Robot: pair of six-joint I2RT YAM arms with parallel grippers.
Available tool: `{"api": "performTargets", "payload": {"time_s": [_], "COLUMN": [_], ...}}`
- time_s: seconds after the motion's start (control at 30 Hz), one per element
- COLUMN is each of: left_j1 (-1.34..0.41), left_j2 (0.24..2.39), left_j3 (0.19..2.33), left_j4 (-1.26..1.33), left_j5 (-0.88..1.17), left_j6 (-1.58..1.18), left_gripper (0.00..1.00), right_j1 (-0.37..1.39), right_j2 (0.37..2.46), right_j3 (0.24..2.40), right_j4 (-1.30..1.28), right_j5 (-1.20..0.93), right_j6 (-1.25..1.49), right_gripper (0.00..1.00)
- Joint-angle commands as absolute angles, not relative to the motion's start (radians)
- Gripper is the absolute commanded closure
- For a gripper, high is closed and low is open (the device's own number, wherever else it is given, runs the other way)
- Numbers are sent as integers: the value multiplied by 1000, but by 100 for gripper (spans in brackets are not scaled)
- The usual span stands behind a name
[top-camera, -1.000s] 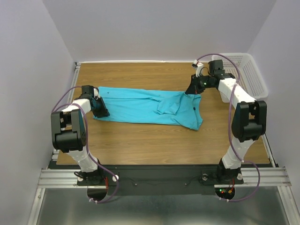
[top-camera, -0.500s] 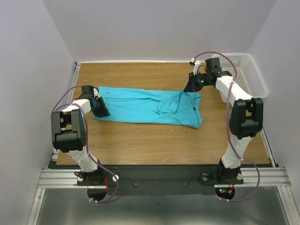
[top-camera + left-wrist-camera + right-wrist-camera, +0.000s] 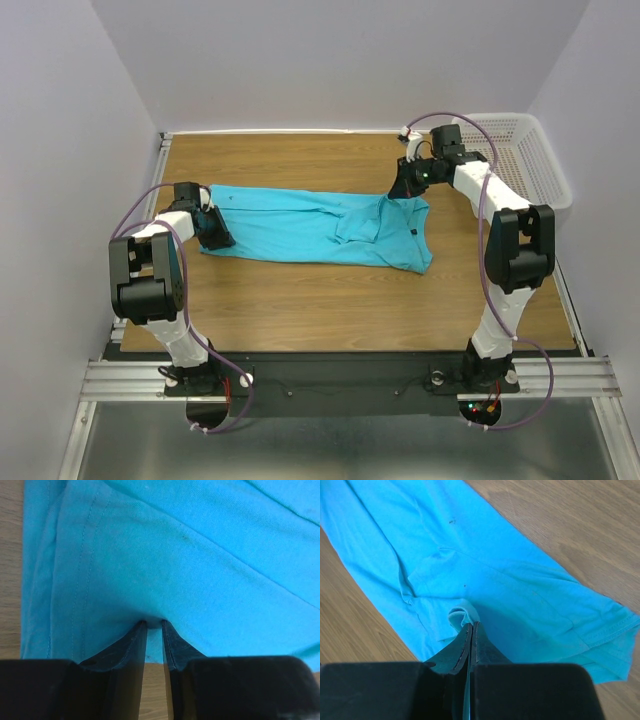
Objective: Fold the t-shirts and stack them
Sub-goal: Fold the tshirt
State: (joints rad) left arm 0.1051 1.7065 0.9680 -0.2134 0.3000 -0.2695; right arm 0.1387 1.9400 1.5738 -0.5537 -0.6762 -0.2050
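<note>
The wooden table point(image 3: 300, 290) fills the frame's middle. The turquoise t-shirt point(image 3: 300, 225) lies spread across its center. A white mesh basket point(image 3: 535, 150) sits at upper right. The left gripper point(image 3: 153, 625), jaws narrow, pinches the shirt's left edge. The right gripper point(image 3: 470, 627), jaws pressed together, nips a small puckered fold at the shirt's right end. A dark mark point(image 3: 452, 521) on the cloth is too small to read.

t-shirt point(image 3: 300, 225) lying across mid table point(image 3: 300, 295) between left gripper point(image 3: 222, 240) and right gripper point(image 3: 398, 191); basket point(image 3: 545, 170) sitting at far-right corner.
</note>
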Motion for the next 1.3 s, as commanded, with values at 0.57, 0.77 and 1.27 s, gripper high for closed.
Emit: {"api": "performTargets", "payload": {"time_s": [0.57, 0.77, 1.27], "left_j1": [103, 103, 103], "left_j2": [1741, 1738, 1709], "left_j3": [943, 942, 959], "left_j4": [-236, -235, -238], "left_j5": [285, 285, 301], "left_j6": [-242, -242, -241], "left_gripper": [69, 69, 69], "right_j1": [147, 146, 153], "right_j2": [1954, 1970, 1855], "right_j3": [1605, 1600, 1516], "right_j4": [-534, -531, -529], "right_j5": [-601, -462, -825], "right_j6": [-198, -178, -407], "right_gripper": [99, 90, 57]}}
